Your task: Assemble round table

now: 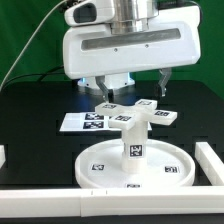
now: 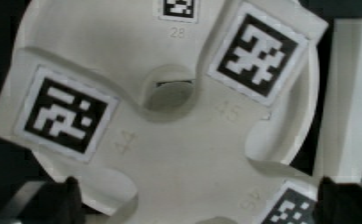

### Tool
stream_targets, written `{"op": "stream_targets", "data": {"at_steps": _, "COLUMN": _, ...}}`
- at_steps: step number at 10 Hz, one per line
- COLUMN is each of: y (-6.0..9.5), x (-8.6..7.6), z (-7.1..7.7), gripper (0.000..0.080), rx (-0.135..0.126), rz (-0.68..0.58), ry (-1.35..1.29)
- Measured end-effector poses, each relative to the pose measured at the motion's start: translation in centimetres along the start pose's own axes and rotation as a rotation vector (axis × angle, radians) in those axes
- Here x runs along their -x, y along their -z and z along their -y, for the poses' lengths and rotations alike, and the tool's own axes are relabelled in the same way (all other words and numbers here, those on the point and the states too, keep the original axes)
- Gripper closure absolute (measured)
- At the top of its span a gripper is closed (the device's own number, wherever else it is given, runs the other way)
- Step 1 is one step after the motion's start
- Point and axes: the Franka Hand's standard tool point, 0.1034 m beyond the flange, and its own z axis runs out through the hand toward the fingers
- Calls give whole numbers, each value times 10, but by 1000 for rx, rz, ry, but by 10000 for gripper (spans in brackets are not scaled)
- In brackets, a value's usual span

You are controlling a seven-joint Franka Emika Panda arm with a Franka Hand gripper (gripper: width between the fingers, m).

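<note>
Currently, my inventory of the rig from the remote desk, tool end first.

Gripper (image 1: 131, 84): above the work, fingers (image 1: 162, 80) spread apart and nothing between them. I read it as open and empty. In the wrist view only dark finger tips (image 2: 288, 205) show at the picture's edge.

Cross-shaped foot (image 1: 131, 113): flat white plastic piece with square black-white tags, lying on top of the post, directly under the gripper. Whether it is screwed home or only resting, I cannot tell.

Post (image 1: 132, 143): thick white cylinder, tagged, upright on the middle of the disc.

Disc (image 1: 100, 158): large round white top, flat on the black table (image 1: 30, 120), tags on its face, rim toward the camera.

Border bars (image 1: 213, 160): long white rails at the near edge and the exterior view's right. Not part of the build.

Marker board (image 1: 85, 122): flat tagged strip behind the disc, on the exterior view's left.

Step in hand, my judgement: disc and post are joined, and the foot is placed on the post. The build looks close to done. Next move likely calls for centring the fingers over the foot, closing on it and turning it until tight, keeping the post from tilting.

View differences: the exterior view gives the whole stack and the finger spread. The wrist view gives the foot's (image 2: 178, 110) face close up, with a plain centre (image 2: 165, 90) and large tags (image 2: 258, 55), and parts of the disc beneath.
</note>
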Motion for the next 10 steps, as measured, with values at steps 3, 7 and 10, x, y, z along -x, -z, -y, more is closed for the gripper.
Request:
{"op": "stream_targets", "data": {"at_steps": 3, "y": -8, "x": -1, "z": 0, "gripper": 151, "rx": 7, "rz": -2, "ry": 7}}
{"op": "stream_targets", "data": {"at_steps": 7, "y": -25, "x": 0, "z": 3, "gripper": 151, "rx": 22, "rz": -2, "ry": 23}}
{"op": "stream_targets", "data": {"at_steps": 10, "y": -26, "x": 0, "z": 2, "gripper": 183, "rx": 22, "rz": -1, "ry": 23}}
